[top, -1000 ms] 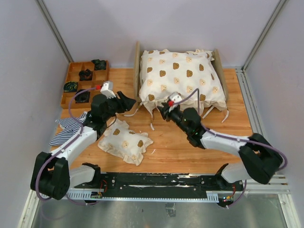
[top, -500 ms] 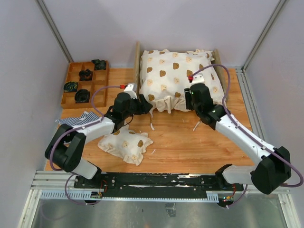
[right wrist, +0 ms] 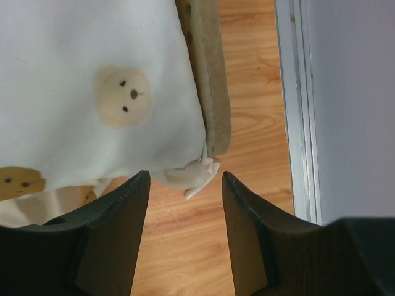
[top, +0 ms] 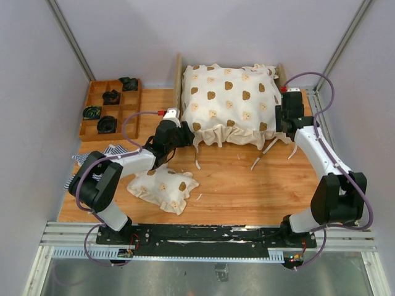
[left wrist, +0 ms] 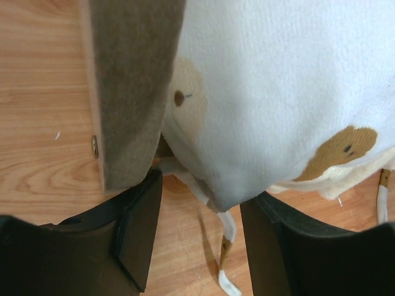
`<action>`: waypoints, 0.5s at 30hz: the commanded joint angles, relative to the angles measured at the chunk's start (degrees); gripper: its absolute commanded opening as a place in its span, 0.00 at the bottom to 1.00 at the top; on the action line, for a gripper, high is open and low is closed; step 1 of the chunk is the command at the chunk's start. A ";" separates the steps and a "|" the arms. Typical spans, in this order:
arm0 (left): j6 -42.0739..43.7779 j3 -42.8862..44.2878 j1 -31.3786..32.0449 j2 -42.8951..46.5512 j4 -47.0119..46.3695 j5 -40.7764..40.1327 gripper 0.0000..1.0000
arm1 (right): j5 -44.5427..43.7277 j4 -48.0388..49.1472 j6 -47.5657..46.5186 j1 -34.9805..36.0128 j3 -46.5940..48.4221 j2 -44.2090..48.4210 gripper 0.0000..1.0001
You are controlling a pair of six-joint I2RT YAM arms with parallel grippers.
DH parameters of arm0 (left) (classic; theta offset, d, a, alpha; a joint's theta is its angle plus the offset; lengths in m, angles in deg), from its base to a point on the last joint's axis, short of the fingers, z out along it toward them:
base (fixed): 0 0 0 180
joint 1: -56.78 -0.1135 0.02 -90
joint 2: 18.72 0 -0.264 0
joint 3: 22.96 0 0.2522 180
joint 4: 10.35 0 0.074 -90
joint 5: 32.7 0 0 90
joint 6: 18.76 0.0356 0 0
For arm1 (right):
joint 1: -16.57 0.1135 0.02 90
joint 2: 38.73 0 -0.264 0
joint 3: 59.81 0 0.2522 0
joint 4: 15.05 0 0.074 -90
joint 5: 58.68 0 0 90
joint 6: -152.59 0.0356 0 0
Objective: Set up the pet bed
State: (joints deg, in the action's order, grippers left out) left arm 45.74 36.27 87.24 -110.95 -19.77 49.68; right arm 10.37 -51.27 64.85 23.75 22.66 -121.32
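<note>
- The right claw [top: 286, 126] had been carried from the middle of the near edge of the pet bed [top: 178, 80] out to its near right corner, and its jaws had been let wider apart on the way.
- The left claw [top: 187, 137] had been brought in from the left of the pet bed to its near left corner.
- The quilt [top: 231, 102], which had spilled past the pet bed's right board, was now drawn in and lay more squarely between the boards.
- From this it was judged that the quilt was nearly spread and only its corners were being squared. The pillow [top: 163, 188] was not yet on the pet bed and lay on the surface [top: 234, 179] in front of it.
- In the left wrist view, the left claw [left wrist: 197, 240] was seen released. The quilt's corner hung between the parted fingers unpinched, with the pet bed's left board just beyond.
- In the right wrist view, the right claw [right wrist: 185, 203] was likewise released, holding nothing. The near end of the pet bed's right board lay just beyond its fingertips.
</note>
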 commanded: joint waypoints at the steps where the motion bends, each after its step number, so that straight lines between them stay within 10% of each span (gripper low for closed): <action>1: 0.80 1.18 0.30 -1.44 -5.70 2.19 0.57 | 1.77 -4.07 -1.39 -3.27 -0.10 -1.92 0.52; 7: 0.37 1.71 0.39 -3.23 -5.85 0.31 0.51 | 0.91 0.36 -2.44 -4.59 -3.54 -1.18 0.49; 15: 3.16 -1.10 0.39 1.69 -3.28 -9.78 0.01 | 0.42 5.02 -4.05 -7.09 -5.94 -1.36 0.20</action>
State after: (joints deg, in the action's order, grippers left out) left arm 46.27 35.94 87.42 -112.70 -23.07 47.41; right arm 11.36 -49.46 61.90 18.20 17.67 -123.70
